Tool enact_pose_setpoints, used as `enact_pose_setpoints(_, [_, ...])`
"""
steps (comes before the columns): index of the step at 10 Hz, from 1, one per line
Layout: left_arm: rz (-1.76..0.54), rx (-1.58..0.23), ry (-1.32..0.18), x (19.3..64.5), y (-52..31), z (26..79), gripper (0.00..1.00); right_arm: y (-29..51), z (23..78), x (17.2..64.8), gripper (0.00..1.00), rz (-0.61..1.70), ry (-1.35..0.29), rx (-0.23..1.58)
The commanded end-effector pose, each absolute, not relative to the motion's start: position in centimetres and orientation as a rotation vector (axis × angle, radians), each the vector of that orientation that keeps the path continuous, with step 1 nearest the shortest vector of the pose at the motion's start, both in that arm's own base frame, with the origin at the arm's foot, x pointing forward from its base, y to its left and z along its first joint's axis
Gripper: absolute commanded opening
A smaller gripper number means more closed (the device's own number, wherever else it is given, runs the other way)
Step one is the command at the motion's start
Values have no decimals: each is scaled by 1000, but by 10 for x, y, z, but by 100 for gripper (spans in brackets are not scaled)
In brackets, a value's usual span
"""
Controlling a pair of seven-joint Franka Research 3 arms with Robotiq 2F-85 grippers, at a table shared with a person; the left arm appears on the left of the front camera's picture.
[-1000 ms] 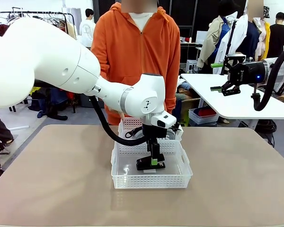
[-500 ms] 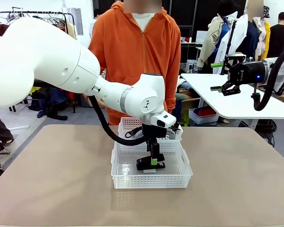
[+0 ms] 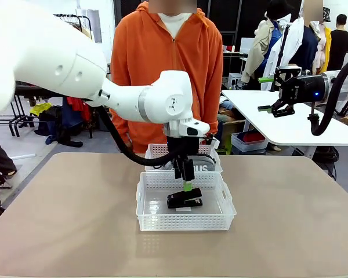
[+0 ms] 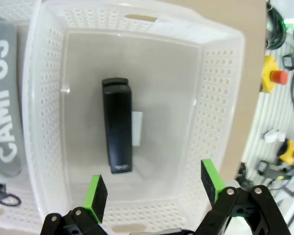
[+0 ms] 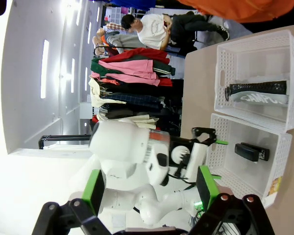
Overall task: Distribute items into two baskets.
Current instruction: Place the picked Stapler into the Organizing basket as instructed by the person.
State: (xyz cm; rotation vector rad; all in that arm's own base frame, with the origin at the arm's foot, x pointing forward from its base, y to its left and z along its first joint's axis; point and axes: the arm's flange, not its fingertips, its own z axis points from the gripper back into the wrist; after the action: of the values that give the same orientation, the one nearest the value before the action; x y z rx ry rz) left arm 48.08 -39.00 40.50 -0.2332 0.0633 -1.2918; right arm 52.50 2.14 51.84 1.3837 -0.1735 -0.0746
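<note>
hidden/cut off: in the front view we see the far basket [image 3: 158, 150] mostly blocked by the left arm and the near basket [image 3: 185, 220]; only its rim and a strip of lattice show. We read just "US" of the pouch [image 3: 200, 167] lettering there.
pouch: grey, lies in the far basket; in the left wrist view it is cut by the frame edge, "CAMPUS" readable, black strap loop at the bottom corner.
stapler: small black stapler [image 4: 117, 132] lies flat on the floor of the near basket, apart from the walls; a small white patch beside it, we cannot tell what it is.
left gripper: left gripper [image 3: 185, 186] hangs over the near basket above the stapler, jaws spread wide, nothing between the green pads [image 4: 98, 195].
right gripper: right gripper [image 5: 151, 191] jaws wide, nothing held, raised well away from the baskets; in the front view we see it at the right side, above a white side table [image 3: 290, 124].
person: orange hoodie [image 3: 165, 69], stands at the far edge, hands hidden behind the arm.
surface: beige tabletop [image 3: 64, 214], the two baskets touching end to end in the middle.
room: clothes racks, other people farther off, too small for us to detail.
</note>
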Motion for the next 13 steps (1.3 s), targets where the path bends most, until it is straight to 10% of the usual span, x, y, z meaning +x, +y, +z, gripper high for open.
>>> enact_pose_setpoints(1, [-1081, -357, 57, 471, -373, 422, 100, 22, 522, 525, 100, -79, -183, 1405])
enact_pose_setpoints(13, [-786, -563, 146, 497, -325, 437, 100, 22, 522, 525, 100, -79, -183, 1405])
